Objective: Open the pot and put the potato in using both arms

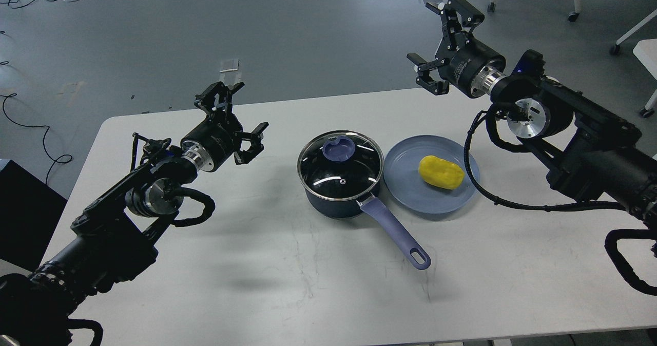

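My left gripper [233, 117] – fingers spread, empty, above the table [256, 284] | my right gripper [436, 40] – released, raised beyond the far edge | pot [341, 181] between them, glass lid [340, 165] on | potato [441, 172] on blue plate [410, 197] just right of pot

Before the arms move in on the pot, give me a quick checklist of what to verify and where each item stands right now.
1. Lid seated on the pot, knob free to grasp: ok.
2. Left pincer open, holding nothing: ok.
3. Right pincer open, holding nothing: ok.
4. Potato lying free on the blue plate, nothing over it: ok.
5. Pot handle points toward the robot, away from the plate and both arms: ok.
6. Bare table left of the pot for setting down the lid: ok.
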Tool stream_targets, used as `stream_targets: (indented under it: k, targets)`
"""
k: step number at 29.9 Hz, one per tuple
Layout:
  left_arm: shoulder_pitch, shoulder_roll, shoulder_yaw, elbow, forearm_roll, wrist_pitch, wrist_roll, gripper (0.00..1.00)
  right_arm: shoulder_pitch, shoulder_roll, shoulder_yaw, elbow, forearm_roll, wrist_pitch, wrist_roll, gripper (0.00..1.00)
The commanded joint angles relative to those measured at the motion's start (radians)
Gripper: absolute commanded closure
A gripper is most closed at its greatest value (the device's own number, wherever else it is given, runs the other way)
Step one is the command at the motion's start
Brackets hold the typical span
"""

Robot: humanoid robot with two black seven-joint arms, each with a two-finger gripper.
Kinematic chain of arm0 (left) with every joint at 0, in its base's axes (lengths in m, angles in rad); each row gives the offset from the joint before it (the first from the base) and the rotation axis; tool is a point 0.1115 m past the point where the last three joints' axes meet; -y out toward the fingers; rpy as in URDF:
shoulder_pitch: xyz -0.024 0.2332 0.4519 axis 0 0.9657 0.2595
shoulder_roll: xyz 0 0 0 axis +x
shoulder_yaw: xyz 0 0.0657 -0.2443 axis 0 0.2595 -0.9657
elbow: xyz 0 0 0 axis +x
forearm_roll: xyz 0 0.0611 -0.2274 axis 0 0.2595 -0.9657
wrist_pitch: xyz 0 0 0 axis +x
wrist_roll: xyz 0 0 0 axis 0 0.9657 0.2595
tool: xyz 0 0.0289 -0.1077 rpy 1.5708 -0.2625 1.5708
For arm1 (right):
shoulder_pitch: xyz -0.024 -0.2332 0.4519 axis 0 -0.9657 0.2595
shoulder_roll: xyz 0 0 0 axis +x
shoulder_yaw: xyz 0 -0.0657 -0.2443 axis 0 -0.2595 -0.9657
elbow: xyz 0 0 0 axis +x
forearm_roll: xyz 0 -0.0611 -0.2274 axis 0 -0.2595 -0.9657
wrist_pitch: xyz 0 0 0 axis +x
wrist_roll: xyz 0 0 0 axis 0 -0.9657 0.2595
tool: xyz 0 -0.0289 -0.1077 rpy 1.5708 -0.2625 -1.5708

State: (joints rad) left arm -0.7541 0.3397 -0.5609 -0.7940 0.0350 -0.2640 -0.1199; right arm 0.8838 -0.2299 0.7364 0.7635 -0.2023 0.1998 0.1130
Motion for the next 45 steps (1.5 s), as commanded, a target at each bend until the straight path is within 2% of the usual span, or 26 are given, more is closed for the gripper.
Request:
stream_targets:
  k: [1,7,29,32,35,45]
  targets:
    - [-0.002,0.010,-0.002,0.004,0.005,0.000,0.000,0.02,0.000,0.001,0.000,-0.006,0.000,0.001,-0.001,0.00]
    - [-0.013,0.022,-0.002,0.035,-0.001,0.003,0.000,0.02,0.000,0.003,-0.002,-0.004,0.000,0.001,-0.001,0.00]
    - [-0.021,0.030,-0.045,0.016,-0.004,0.000,0.002,0.02,0.009,0.006,-0.003,-0.001,0.000,0.003,-0.010,0.00]
    - [-0.021,0.031,-0.042,0.015,-0.001,-0.009,0.011,0.02,0.009,0.006,-0.003,-0.001,0.000,0.003,-0.010,0.00]
    - [-0.021,0.036,-0.039,0.009,-0.001,-0.063,0.014,0.02,0.009,0.006,-0.005,-0.003,0.000,0.003,-0.010,0.00]
    - [-0.027,0.030,-0.040,0.009,0.008,-0.055,0.006,0.02,0.012,0.006,-0.022,-0.003,0.000,0.003,-0.010,0.00]
